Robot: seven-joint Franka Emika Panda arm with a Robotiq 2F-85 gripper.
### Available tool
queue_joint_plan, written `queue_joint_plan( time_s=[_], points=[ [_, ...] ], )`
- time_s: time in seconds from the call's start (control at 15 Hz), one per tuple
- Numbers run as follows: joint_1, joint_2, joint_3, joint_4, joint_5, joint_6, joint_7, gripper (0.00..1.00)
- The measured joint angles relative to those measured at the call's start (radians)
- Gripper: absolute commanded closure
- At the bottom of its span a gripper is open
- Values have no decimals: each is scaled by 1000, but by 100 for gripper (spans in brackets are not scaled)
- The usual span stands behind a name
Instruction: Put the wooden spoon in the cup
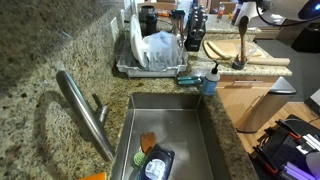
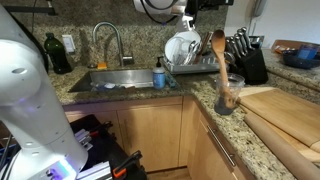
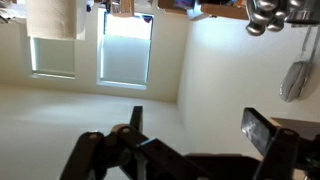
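The wooden spoon (image 2: 218, 58) stands upright, bowl end up, in the small dark grey cup (image 2: 228, 96) on the granite counter, near the counter's corner. Both exterior views show them; spoon (image 1: 241, 40) and cup (image 1: 240, 63) stand by the rectangular wooden board. My gripper (image 3: 198, 125) is open and empty, and the wrist view shows only a wall, windows and ceiling between its fingers. In an exterior view the gripper (image 2: 196, 6) is high above the counter, well clear of the spoon.
A dish rack (image 1: 135, 62) with white plates stands behind the sink (image 1: 208, 130). A blue bottle (image 1: 211, 78) stands at the sink's edge. The faucet (image 1: 85, 110), a knife block (image 2: 246, 58) and wooden boards (image 2: 285, 112) are also on the counter.
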Motion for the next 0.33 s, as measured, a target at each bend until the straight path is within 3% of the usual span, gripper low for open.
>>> queue_joint_plan(
  time_s=[0.33],
  points=[
    [24, -131, -48, -21, -38, 7, -1, 0]
  ],
)
